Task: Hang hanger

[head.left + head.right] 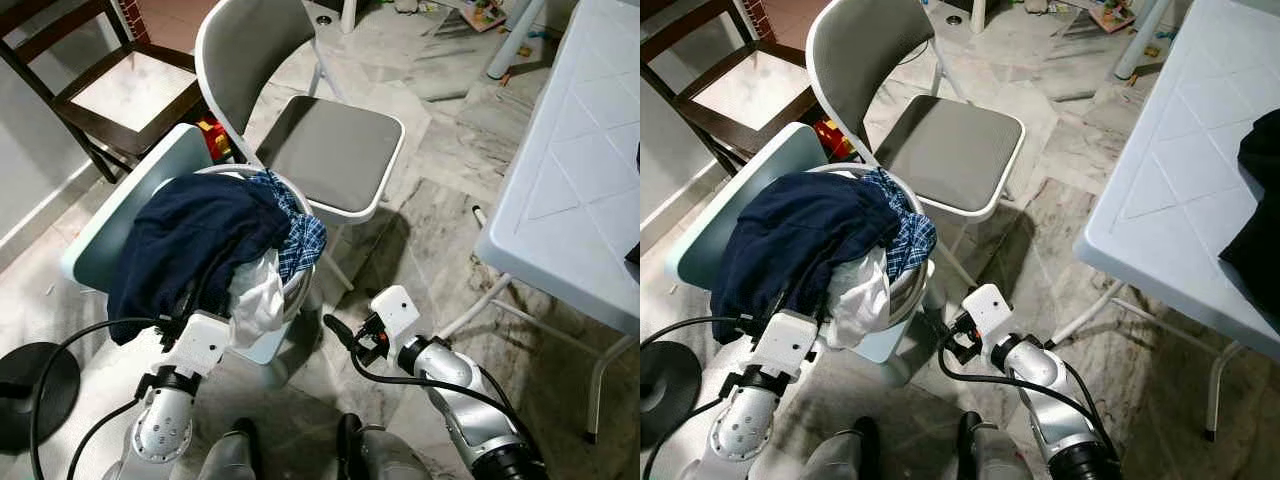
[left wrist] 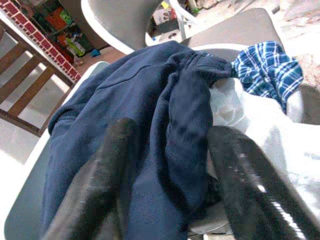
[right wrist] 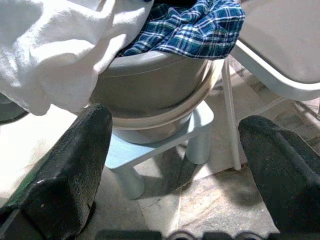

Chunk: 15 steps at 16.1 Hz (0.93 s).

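Left claw (image 2: 170, 195) astride navy garment (image 2: 125, 125)

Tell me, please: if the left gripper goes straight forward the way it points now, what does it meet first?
Most likely the navy blue garment. The left gripper has its fingers open with a fold of that cloth hanging between them, on top of the basket of laundry. Depth is unclear, so it may already touch the cloth.

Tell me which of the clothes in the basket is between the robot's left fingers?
The dark navy garment: a fold of it sits between the left gripper fingers. The white cloth hangs beside it, and the blue checked one lies at the basket's far side.
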{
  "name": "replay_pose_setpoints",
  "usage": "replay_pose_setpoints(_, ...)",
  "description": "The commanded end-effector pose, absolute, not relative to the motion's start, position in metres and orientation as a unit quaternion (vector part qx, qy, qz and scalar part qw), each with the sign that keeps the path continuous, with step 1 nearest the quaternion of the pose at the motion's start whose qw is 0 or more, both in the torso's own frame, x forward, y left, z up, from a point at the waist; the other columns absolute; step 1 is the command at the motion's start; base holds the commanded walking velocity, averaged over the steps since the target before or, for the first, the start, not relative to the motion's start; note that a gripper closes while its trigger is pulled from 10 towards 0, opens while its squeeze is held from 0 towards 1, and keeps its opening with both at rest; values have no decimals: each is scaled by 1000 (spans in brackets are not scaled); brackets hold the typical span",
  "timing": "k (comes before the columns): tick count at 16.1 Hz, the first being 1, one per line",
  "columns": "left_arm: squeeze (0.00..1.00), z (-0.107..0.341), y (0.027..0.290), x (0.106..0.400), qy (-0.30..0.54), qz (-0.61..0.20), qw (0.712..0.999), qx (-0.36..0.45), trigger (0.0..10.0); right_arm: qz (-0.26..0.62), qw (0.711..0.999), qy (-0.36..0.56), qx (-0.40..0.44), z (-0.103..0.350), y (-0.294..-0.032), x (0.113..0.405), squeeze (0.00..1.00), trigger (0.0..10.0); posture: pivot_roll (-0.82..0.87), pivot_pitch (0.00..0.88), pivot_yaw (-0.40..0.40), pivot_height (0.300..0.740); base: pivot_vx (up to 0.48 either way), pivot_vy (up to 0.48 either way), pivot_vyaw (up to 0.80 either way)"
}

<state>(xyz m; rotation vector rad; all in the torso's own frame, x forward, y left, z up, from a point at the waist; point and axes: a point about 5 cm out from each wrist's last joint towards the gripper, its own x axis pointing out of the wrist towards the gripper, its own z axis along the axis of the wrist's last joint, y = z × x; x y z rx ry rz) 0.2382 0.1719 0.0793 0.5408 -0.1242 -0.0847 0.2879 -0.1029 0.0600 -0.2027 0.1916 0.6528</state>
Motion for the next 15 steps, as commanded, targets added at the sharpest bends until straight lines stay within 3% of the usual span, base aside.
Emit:
replay_pose_setpoints(1,1000,75,168,232,-53,-53,961,265,10000,319,937,104,-96,54,-104,283,0,10000,35,297,-12,740,0,0,0)
replay_pose_setpoints(7,1000,74,165,234,-44,-54,956,286,10000,318,938,103,-95,54,-104,285,0,10000,39,293,-13,740,0,0,0)
replay_pose_setpoints(8,0,73,166,234,-40,-56,955,289,10000,318,938,102,-96,54,-104,285,0,10000,38,292,-11,740,0,0,0)
replay_pose_setpoints(12,0,71,170,240,-31,-59,952,299,10000,316,938,103,-96,53,-106,284,0,10000,35,293,-12,740,0,0,0)
replay_pose_setpoints(13,0,73,172,245,-30,-55,953,296,3373,316,938,103,-96,53,-105,284,0,10000,34,293,-11,740,0,0,0)
replay_pose_setpoints(14,0,73,173,248,-28,-53,953,297,0,315,939,103,-96,53,-105,284,0,10000,31,290,-7,740,0,0,0)
replay_pose_setpoints(15,0,72,173,249,-27,-53,953,298,0,314,939,102,-95,53,-106,285,0,10000,30,290,-6,740,0,0,0)
